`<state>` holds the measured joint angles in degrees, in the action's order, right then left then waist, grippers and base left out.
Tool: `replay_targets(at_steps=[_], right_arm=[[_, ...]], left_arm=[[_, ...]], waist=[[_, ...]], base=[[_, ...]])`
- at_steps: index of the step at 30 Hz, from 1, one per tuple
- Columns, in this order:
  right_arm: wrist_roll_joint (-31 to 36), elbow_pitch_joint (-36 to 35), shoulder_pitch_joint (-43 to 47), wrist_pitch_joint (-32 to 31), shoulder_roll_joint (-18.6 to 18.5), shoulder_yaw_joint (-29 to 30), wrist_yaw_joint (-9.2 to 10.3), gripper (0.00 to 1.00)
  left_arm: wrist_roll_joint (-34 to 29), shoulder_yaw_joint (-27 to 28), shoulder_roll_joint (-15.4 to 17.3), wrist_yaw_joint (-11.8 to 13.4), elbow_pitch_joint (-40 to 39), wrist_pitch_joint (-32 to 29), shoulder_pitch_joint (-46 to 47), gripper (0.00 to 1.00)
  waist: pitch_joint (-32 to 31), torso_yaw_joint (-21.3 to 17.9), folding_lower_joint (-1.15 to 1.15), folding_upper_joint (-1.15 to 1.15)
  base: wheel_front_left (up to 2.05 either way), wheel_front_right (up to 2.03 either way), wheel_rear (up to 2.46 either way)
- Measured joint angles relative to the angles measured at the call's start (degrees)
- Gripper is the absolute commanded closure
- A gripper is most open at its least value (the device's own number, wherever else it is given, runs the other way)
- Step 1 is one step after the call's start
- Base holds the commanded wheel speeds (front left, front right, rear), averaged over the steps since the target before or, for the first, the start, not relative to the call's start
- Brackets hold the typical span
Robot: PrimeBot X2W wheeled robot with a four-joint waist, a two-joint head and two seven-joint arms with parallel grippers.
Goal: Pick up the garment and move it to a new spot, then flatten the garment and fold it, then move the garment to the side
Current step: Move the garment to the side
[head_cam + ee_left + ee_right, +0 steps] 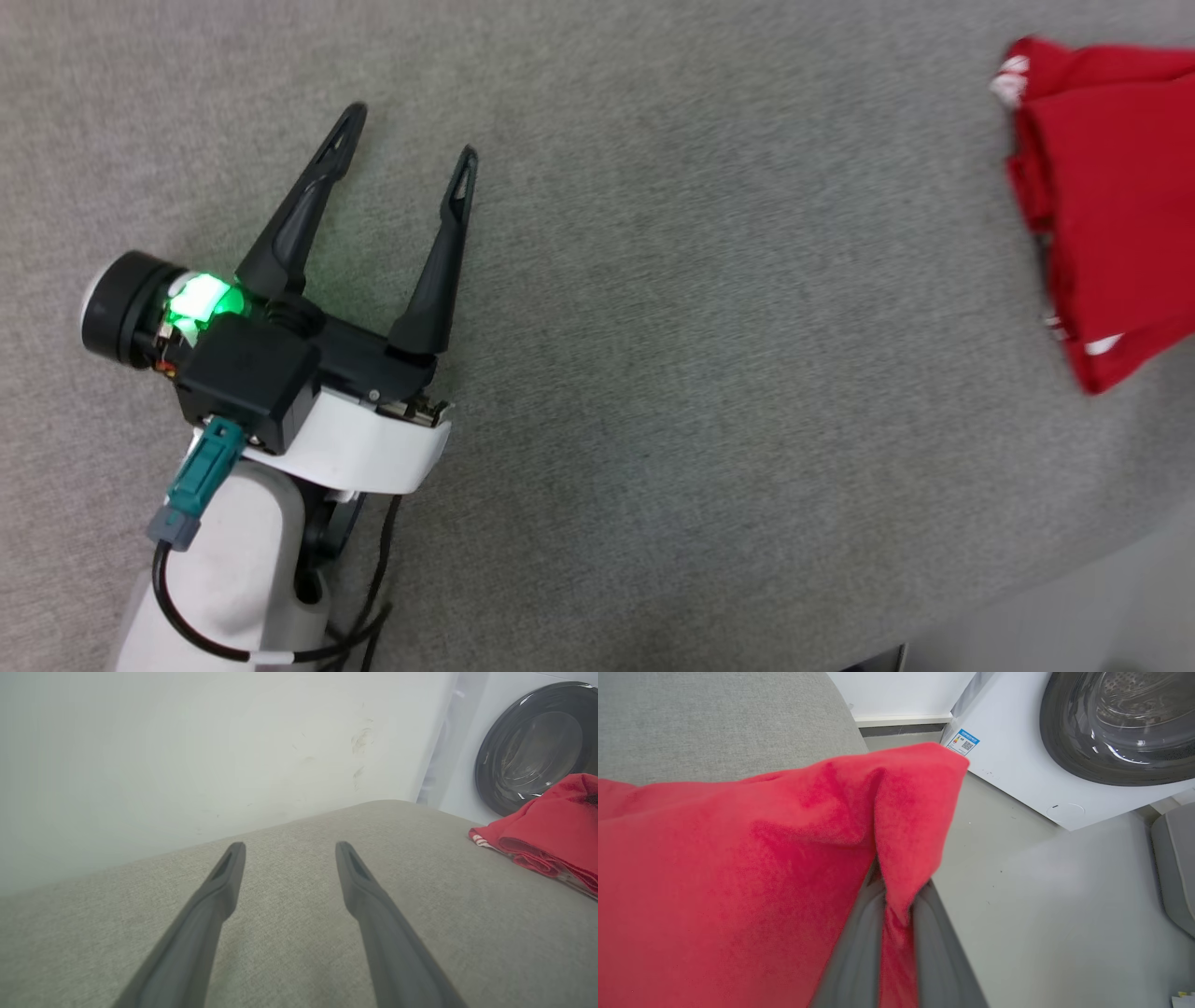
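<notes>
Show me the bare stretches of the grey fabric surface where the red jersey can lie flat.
The widest bare patch of the grey fabric surface runs between the open left gripper and the red jersey garment. Ahead of that gripper's fingertips, up to the white wall, is bare. Crowded: the surface's right edge, where the right gripper pinches the bunched garment.

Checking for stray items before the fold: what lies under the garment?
The grey padded surface runs under the garment. The right pincer pinches a fold of it, fingertips covered by cloth. Whatever lies directly beneath the red fabric is hidden.
</notes>
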<state>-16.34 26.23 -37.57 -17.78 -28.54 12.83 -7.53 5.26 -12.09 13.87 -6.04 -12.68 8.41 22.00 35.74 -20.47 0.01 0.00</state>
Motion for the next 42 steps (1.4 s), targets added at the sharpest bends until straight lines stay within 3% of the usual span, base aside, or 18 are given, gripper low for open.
replay_targets(at_steps=[9,13,14,15,16,30,36,42], right_arm=[[12.4,5.4,-6.8,5.5,-0.1,10.1,-0.01,1.00],[16.5,8.9,-8.8,7.8,2.0,12.9,-0.01,1.00],[16.9,9.9,-9.2,7.9,2.7,13.4,0.00,0.84],[17.5,10.8,-9.5,8.7,3.3,14.1,0.00,0.07],[18.5,11.6,-9.8,9.1,3.7,14.6,0.00,0.00],[24.2,17.5,-8.3,23.1,5.1,20.3,-0.01,0.00],[21.2,18.4,-3.3,29.3,5.5,18.8,0.00,0.00],[17.0,16.2,3.9,32.0,8.6,15.4,0.00,0.00]], left_arm=[[-0.5,-2.4,1.5,-0.5,-3.8,-1.8,4.1,0.00],[-0.5,-3.3,1.7,-0.6,-4.3,-1.9,5.1,0.00],[-0.4,-3.5,1.7,-0.6,-4.3,-1.9,5.2,0.00],[-0.4,-3.6,1.7,-0.6,-4.2,-1.9,5.3,0.00],[-0.3,-3.7,1.7,-0.6,-4.1,-1.9,5.3,0.00],[2.4,-2.8,0.4,1.7,2.5,0.8,0.5,0.00],[4.6,-2.6,-1.0,3.5,6.8,2.2,-4.6,0.00],[6.4,-2.6,-2.6,4.6,10.9,3.5,-9.1,0.00]], waist=[[7.0,2.8,0.00,0.00],[8.4,4.1,0.00,0.00],[8.5,4.4,0.00,0.00],[8.5,4.6,0.00,0.00],[8.4,4.7,0.00,0.00],[-0.3,5.8,-0.01,0.00],[-7.1,6.8,-0.02,0.00],[-13.7,8.2,-0.02,0.00]], base=[[0.00,0.00,0.00],[0.00,0.00,0.00],[0.00,0.00,0.00],[0.00,0.00,0.00],[0.00,0.00,0.00],[0.00,0.00,0.00],[0.00,0.00,0.00],[0.00,0.00,0.00]])
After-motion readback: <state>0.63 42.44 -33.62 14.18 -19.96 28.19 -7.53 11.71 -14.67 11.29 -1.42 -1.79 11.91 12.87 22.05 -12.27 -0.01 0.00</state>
